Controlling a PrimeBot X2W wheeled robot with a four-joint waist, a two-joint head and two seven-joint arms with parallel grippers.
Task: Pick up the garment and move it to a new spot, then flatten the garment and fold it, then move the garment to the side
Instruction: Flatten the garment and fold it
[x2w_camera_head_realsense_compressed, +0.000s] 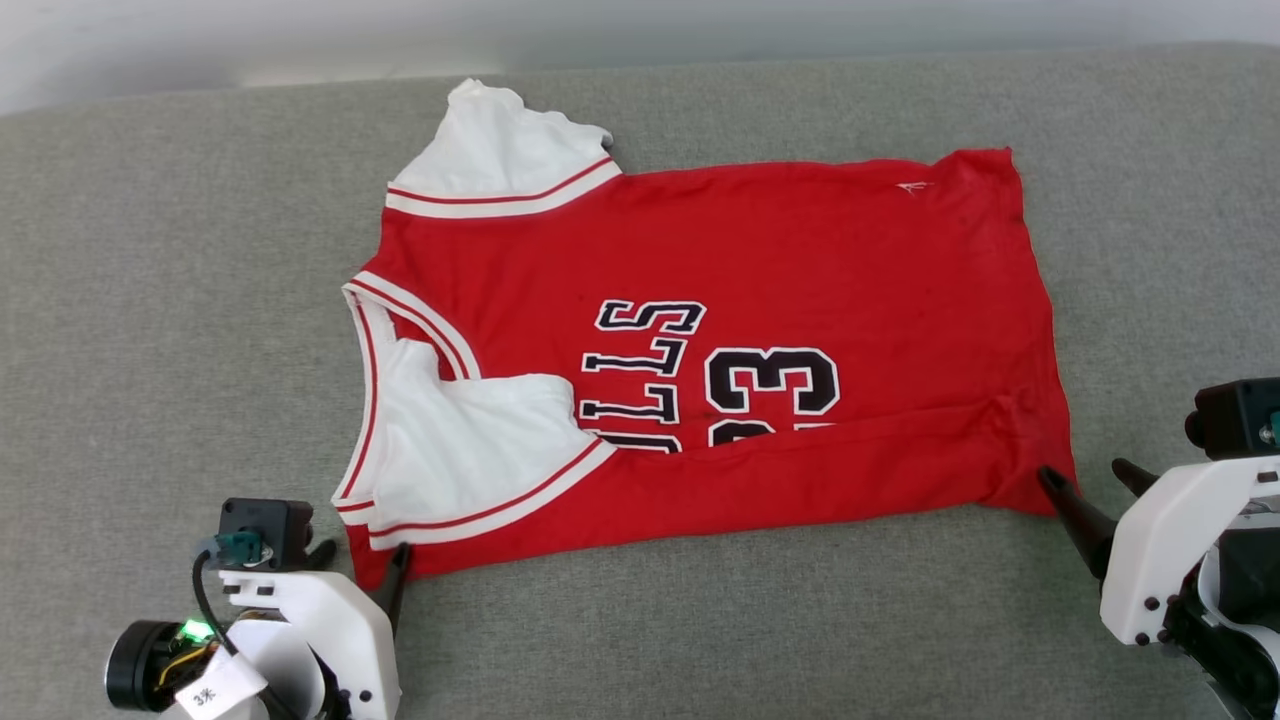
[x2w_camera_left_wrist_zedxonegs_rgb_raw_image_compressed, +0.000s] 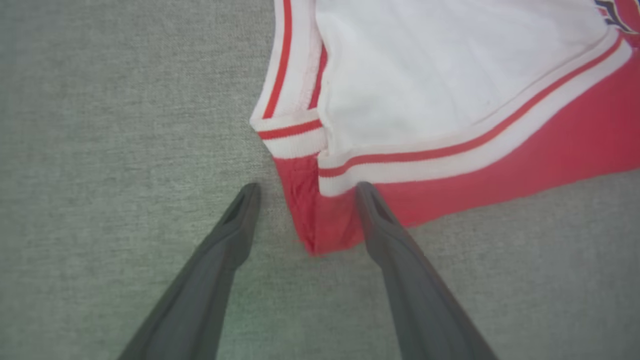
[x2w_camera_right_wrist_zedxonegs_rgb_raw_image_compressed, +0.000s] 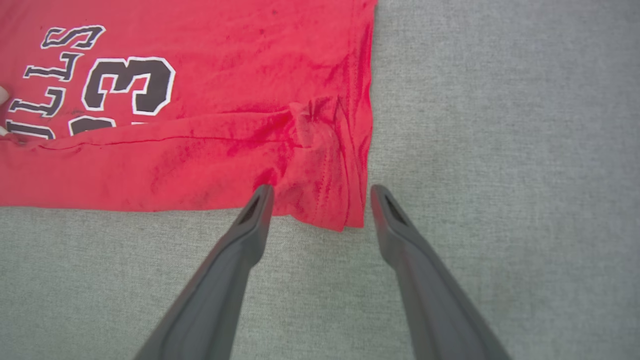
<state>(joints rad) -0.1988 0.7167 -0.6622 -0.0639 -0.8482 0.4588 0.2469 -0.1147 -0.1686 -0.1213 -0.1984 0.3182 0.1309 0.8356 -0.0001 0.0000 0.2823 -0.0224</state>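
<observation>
Two open, empty grippers wait at the near edge of the red BULLS 23 jersey (x2w_camera_head_realsense_compressed: 760, 250), which lies on grey upholstery (x2w_camera_head_realsense_compressed: 150, 300). Head view: whole jersey, near strip folded over the lettering. Left wrist view: left gripper (x2w_camera_left_wrist_zedxonegs_rgb_raw_image_compressed: 306, 187) straddling the striped shoulder corner. Right wrist view: right gripper (x2w_camera_right_wrist_zedxonegs_rgb_raw_image_compressed: 321, 189) straddling the puckered hem corner.

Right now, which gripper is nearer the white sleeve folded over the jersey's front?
Left. The left gripper, open, straddles the garment corner right beside that sleeve. The right gripper, open, is at the hem corner, the opposite end.
</observation>
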